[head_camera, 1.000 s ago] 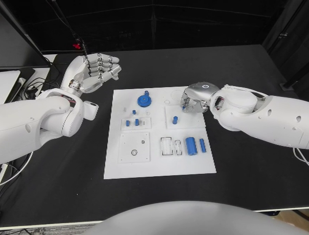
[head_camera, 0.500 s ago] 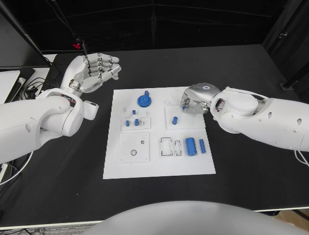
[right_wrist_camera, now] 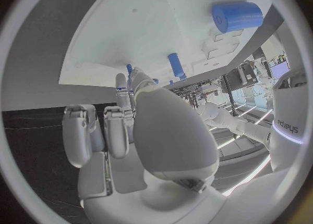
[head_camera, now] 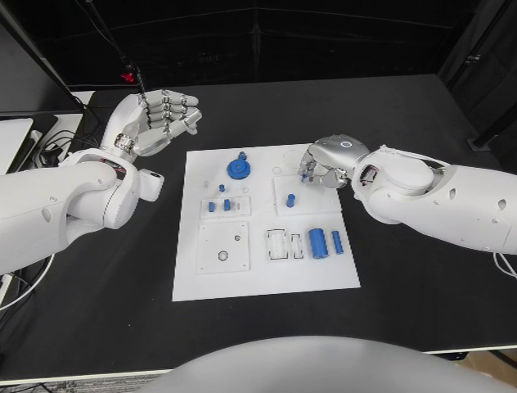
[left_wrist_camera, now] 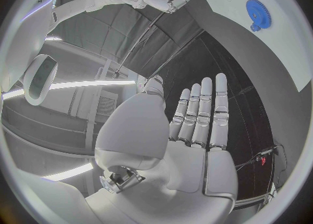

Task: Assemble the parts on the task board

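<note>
Black table (head_camera: 424, 123), left hand (head_camera: 155, 121) upright.

Only one partly readable word is showing: "sharpa", roughly, on a white arm (right_wrist_camera: 287, 125) beyond the right hand (right_wrist_camera: 140, 140).

White task board (head_camera: 271, 274) mid-table; blue parts (head_camera: 317, 243) on it.

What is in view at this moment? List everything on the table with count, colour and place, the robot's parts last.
task board: one, white, middle of the black table.
gear: one, blue, far left part of the board.
large cylinder: one, blue, lying right of the board's middle.
small parts: several, blue, around the board's middle.
table: one, black.
left hand: silver, raised left of the board's far corner, holding nothing.
right hand: silver, over the board's far right part; grasp unclear.
</note>
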